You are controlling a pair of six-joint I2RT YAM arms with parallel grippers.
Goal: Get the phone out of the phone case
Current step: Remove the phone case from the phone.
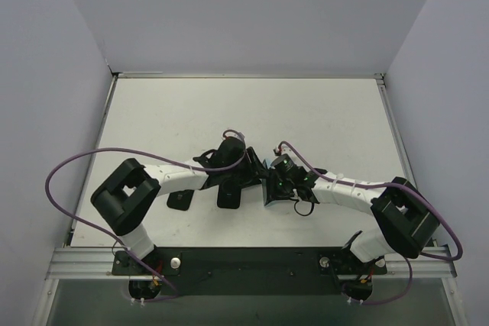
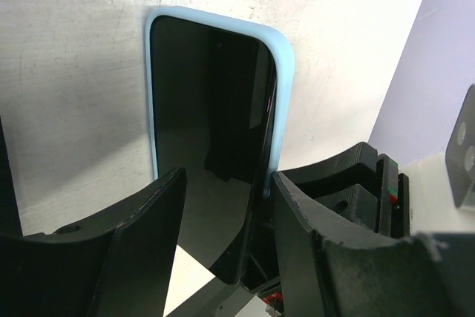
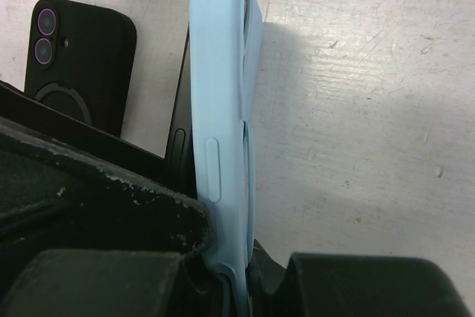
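The phone (image 2: pixel 211 116), its black screen showing, sits in a light blue phone case (image 2: pixel 280 72) that stands on its edge on the table. The phone's near end has come out of the case on the right side. My left gripper (image 2: pixel 228 206) is open, its fingers (image 2: pixel 141 235) either side of the phone's near end, the right one against the case edge. My right gripper (image 3: pixel 249 276) is shut on the phone case (image 3: pixel 223 109), seen edge-on with the phone's black edge (image 3: pixel 178 131) beside it. Both grippers meet at the case (image 1: pixel 269 193) in the top view.
A second black phone case (image 3: pixel 74 57) with a camera lens lies flat on the table left of the held case; it also shows in the top view (image 1: pixel 229 196). A small black object (image 1: pixel 179 201) lies under the left arm. Grey walls enclose the white table (image 1: pixel 244 112).
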